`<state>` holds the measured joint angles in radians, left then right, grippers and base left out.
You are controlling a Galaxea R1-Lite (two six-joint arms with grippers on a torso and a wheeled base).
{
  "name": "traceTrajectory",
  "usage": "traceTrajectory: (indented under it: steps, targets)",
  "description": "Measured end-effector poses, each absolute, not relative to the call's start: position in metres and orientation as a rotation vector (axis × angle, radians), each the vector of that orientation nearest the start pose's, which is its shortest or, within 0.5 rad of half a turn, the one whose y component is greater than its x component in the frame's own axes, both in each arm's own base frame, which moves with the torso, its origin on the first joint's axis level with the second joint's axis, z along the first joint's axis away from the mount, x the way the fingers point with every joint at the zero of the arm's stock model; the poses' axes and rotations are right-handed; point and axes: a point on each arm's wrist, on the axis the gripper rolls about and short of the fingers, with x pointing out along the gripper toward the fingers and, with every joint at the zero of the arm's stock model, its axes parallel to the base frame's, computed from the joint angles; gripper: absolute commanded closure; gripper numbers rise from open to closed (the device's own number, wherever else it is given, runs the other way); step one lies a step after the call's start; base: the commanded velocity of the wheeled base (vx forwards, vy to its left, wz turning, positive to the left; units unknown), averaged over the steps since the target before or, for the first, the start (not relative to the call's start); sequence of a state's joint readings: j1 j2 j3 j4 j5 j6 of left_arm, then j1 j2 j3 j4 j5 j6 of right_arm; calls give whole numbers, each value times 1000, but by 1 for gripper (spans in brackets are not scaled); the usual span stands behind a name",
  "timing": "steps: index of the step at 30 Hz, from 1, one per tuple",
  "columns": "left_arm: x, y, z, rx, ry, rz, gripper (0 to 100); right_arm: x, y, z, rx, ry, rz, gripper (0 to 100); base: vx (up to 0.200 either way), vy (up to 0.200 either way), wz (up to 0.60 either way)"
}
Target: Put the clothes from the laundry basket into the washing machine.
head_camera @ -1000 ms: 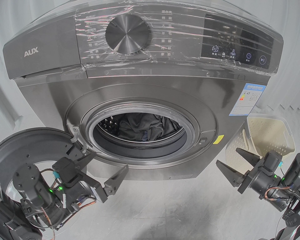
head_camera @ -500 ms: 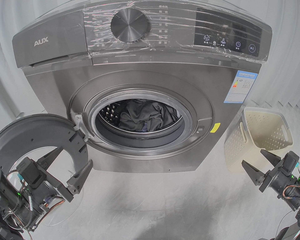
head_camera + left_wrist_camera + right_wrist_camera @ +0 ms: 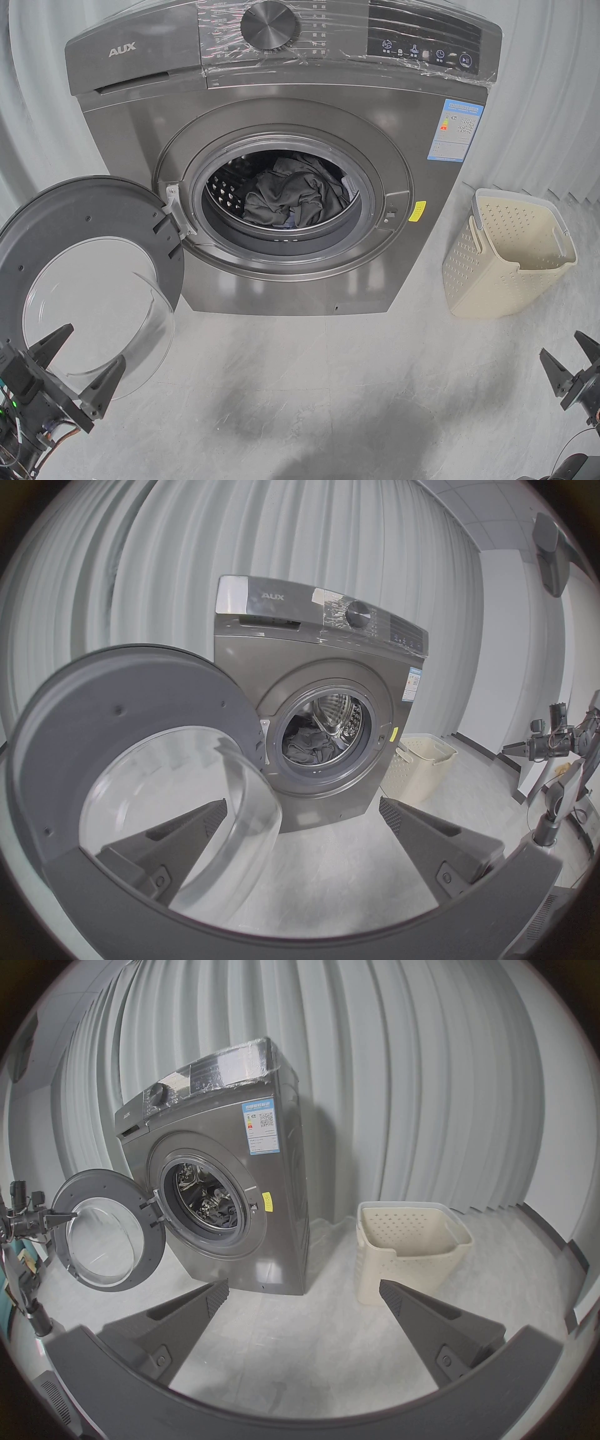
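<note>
The grey washing machine [image 3: 262,81] stands ahead with its round door [image 3: 87,250] swung wide to the left. Dark clothes [image 3: 290,194] lie bunched inside the drum, also seen as clothes [image 3: 307,745] in the left wrist view. A cream laundry basket [image 3: 509,256] sits on the floor to the machine's right; its inside looks bare in the right wrist view, basket [image 3: 409,1247]. My left gripper [image 3: 78,362] is open, low at the left, below the door. My right gripper [image 3: 575,362] is open, low at the right, nearer than the basket. Both hold nothing.
Pale grey floor [image 3: 325,381] stretches between me and the machine. A white curtain [image 3: 550,94] hangs behind and beside it. The open door [image 3: 144,742] reaches out over the floor close to my left gripper.
The whole head view has pulled back: the machine looks smaller and farther, and the basket shows in full. Both grippers now sit lower and nearer the corners, still open.
</note>
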<state>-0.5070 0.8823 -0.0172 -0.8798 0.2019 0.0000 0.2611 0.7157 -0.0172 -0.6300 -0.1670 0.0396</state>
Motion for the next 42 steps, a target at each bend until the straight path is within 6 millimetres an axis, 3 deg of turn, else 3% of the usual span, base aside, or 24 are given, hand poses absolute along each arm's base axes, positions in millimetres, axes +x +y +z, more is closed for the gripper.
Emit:
traceTrajectory:
  steps: [8,15,23,32,42]
  targets:
    - [43,-13,144,-18,-56,-198,0,18,-1,115,17,75,-25,0,0,0,0]
    - [18,-1,125,-16,-23,-89,0,-4,-4,98,33,61,-51,0,0,200,0]
    - [-7,5,91,-47,95,17,0,-13,-3,91,47,31,18,0,0,200,0]
    - [-18,3,89,-1,-1,139,0,-18,-1,87,-23,5,2,0,0,200,0]
    - [-23,1,84,-2,-31,54,0,-23,-2,85,-35,-31,-109,0,0,0,0]
